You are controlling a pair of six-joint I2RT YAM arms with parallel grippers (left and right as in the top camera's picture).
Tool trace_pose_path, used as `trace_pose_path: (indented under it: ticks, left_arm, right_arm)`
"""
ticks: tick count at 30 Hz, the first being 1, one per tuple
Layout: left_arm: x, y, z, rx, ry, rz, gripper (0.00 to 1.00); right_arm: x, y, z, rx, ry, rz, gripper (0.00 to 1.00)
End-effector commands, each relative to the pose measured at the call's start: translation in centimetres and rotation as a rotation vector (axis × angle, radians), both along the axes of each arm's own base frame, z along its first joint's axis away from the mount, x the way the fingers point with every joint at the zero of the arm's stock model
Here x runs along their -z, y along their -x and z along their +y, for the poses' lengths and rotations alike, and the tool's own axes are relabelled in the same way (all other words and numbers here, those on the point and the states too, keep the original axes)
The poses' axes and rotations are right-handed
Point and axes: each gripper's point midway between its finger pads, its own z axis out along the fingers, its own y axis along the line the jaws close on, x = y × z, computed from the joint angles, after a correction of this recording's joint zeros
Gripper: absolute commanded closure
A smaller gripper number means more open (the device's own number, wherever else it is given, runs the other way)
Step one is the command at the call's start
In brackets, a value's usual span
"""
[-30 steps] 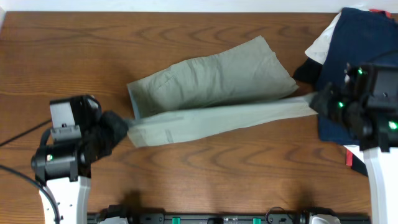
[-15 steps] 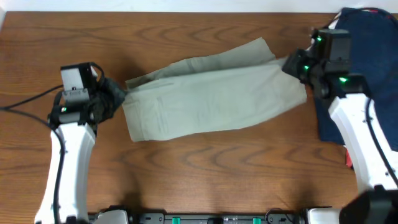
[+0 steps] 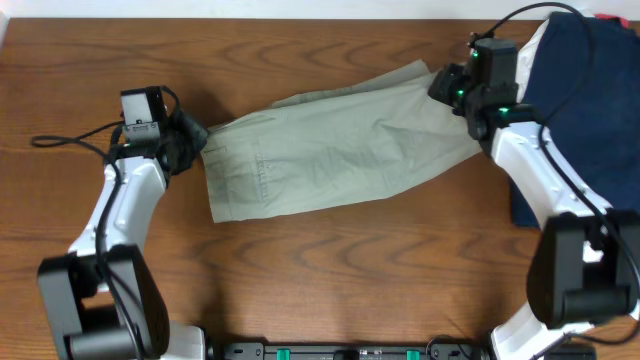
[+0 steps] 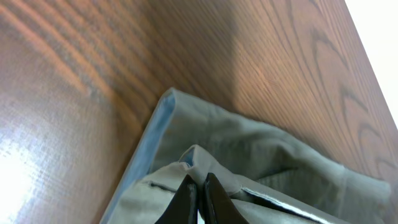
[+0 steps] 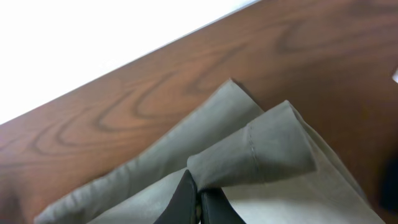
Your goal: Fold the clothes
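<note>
The khaki shorts (image 3: pixel 330 150) lie folded lengthwise across the middle of the wooden table. My left gripper (image 3: pixel 196 143) is shut on the shorts' left end, at the waistband; in the left wrist view the jaws (image 4: pixel 200 191) pinch a fold of khaki cloth (image 4: pixel 261 155) beside the pale blue lining. My right gripper (image 3: pixel 447 88) is shut on the right end; in the right wrist view it (image 5: pixel 199 202) holds a doubled leg hem (image 5: pixel 261 152) low over the table.
A large navy-blue garment (image 3: pixel 575 90) with a white cloth (image 3: pixel 533 45) under it lies at the back right, close behind my right arm. The table's far edge (image 5: pixel 143 53) runs just beyond the shorts.
Both grippers have carried the near edge of the shorts away from me and over the far half, folding the shorts in half lengthwise. Both arms now reach further back.
</note>
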Motion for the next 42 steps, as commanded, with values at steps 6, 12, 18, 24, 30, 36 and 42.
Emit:
trace_pose_path:
  ticks: [6,12,18,24,30,36,42]
  left_arm:
    - [0.0,-2.0,1.7,-0.027,-0.056,-0.057,0.26]
    - [1.0,0.6,0.7,0.094,-0.075,0.043,0.02]
    - [3.1,4.8,0.8,0.109,-0.049,0.228,0.02]
    - [3.5,5.5,0.7,0.141,-0.055,0.249,0.02]
    - [4.6,5.7,-1.9,0.332,0.007,0.233,0.02]
    - [6.4,6.1,-4.6,0.466,0.142,0.234,0.02]
    - [8.6,6.8,-4.8,0.466,0.174,0.296,0.06]
  right_arm:
    - [0.9,-3.1,2.0,-0.014,-0.012,-0.102,0.01]
    - [3.9,-0.8,2.0,-0.042,-0.010,0.052,0.01]
    - [8.5,4.1,1.4,-0.064,0.040,0.321,0.01]
    - [12.0,8.8,1.1,-0.180,0.150,0.489,0.01]
    - [15.9,13.2,-0.1,-0.195,0.198,0.612,0.01]
    - [15.9,14.3,-0.8,-0.186,0.197,0.660,0.01]
    - [11.3,13.0,-0.6,-0.214,0.215,0.599,0.01]
